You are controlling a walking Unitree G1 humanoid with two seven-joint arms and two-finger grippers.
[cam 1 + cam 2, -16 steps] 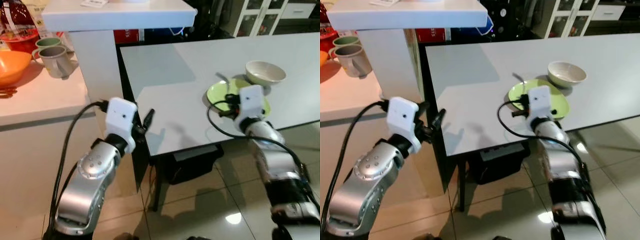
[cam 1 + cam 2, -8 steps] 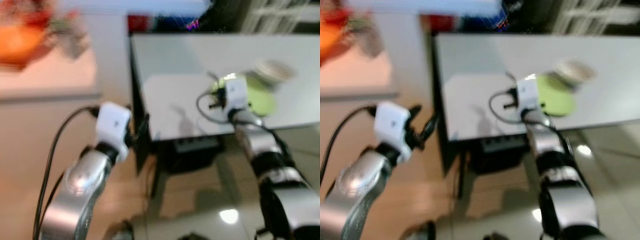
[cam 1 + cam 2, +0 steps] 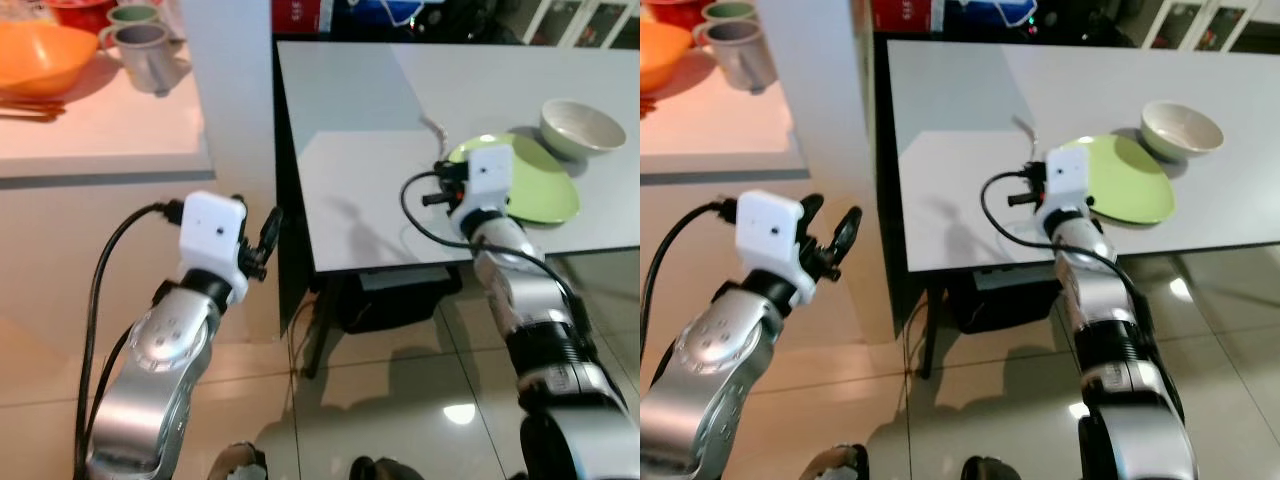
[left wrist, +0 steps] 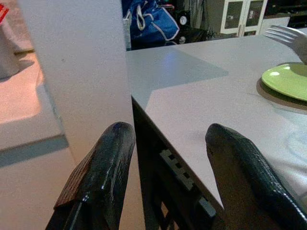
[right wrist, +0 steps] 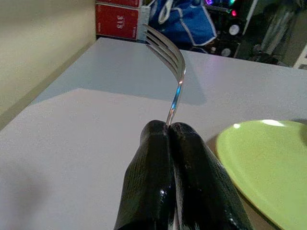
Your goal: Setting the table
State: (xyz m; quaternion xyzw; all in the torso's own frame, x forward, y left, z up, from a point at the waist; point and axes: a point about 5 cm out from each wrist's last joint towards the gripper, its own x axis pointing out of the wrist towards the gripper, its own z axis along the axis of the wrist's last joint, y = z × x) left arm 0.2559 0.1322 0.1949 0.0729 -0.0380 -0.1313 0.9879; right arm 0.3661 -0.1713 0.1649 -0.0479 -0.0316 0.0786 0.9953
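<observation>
1. Right wrist view: a red box (image 5: 120,26) beyond the far edge of the table (image 5: 86,120) bears white digits that seem to read "315", though they are small and blurred.
2. The right gripper (image 5: 169,130) is clenched on a fork (image 5: 171,64); only the tines and neck rise clear of the fingers, the handle being hidden between them.
3. The fork is held over the table, just beside the green plate (image 3: 525,185) on the side away from the bowl (image 3: 581,125).
4. The plate is cut off at the picture's edge in both wrist views.
5. The right arm reaches forward over the table's near edge, its wrist camera block covering part of the plate.
6. The left gripper (image 3: 255,235) hangs off the table, near its corner, fingers (image 4: 103,167) spread apart and holding nothing; the arm is bent upward at the elbow.
7. On the counter (image 3: 110,140) beside the table stand an orange bowl (image 3: 40,55) and two mugs (image 3: 145,50), partly cropped.
</observation>
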